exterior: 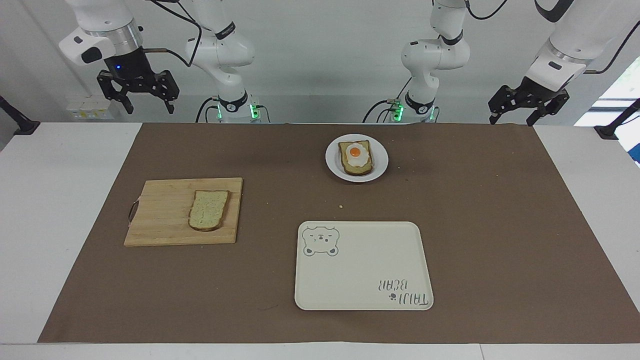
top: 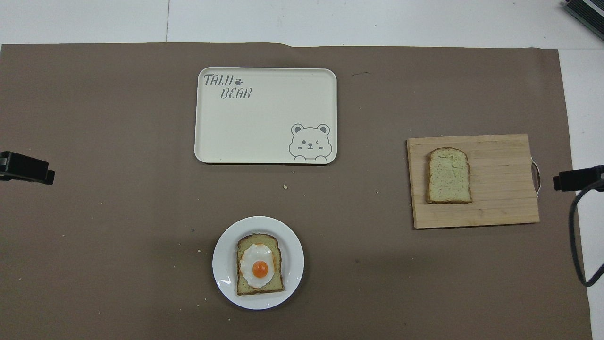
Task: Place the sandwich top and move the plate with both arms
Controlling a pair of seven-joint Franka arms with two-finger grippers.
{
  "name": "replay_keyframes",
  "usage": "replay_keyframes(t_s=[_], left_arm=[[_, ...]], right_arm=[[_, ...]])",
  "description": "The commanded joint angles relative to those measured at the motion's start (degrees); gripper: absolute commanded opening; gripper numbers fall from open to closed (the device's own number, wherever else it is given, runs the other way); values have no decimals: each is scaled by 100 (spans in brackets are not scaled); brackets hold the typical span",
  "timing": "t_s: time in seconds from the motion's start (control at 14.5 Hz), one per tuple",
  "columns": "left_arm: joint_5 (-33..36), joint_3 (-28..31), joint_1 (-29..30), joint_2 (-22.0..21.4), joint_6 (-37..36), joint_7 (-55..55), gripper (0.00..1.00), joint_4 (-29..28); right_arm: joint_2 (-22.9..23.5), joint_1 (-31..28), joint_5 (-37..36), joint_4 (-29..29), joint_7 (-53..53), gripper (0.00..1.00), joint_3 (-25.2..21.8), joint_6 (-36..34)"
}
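Brown mat (exterior: 490, 210) below; my left gripper (exterior: 527, 106) and right gripper (exterior: 138, 93) hang spread wide, sandwich top (exterior: 208, 210) on the board (exterior: 160, 220).

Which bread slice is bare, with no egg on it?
The sandwich top on the wooden cutting board; the other slice, on the plate, carries a fried egg.

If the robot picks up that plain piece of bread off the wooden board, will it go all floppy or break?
The sandwich top looks thin and soft, so it would probably sag a bit if pinched by one edge. Its brown crust may stiffen the rim, so a tear seems unlikely. It lies flat on the cutting board, so it should not roll, and it is probably very light.
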Motion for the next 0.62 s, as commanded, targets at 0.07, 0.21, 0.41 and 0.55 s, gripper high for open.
replay_keyframes(t_s=[0.07, 0.21, 0.41, 0.55], left_arm=[[81, -34, 53, -85, -68, -45, 100, -48], [81, -34, 53, -85, -59, -45, 100, -48], [81, -34, 53, -85, -59, -45, 100, -48], [81, -34, 53, -85, -59, -45, 100, -48]], right_arm=[[-58, -70, 99, -87, -146, 100, 34, 55], [-75, -61, 99, -113, -137, 100, 34, 90], [-50, -87, 99, -200, -198, 100, 34, 160], [-49, -79, 107, -463, -190, 100, 34, 598]])
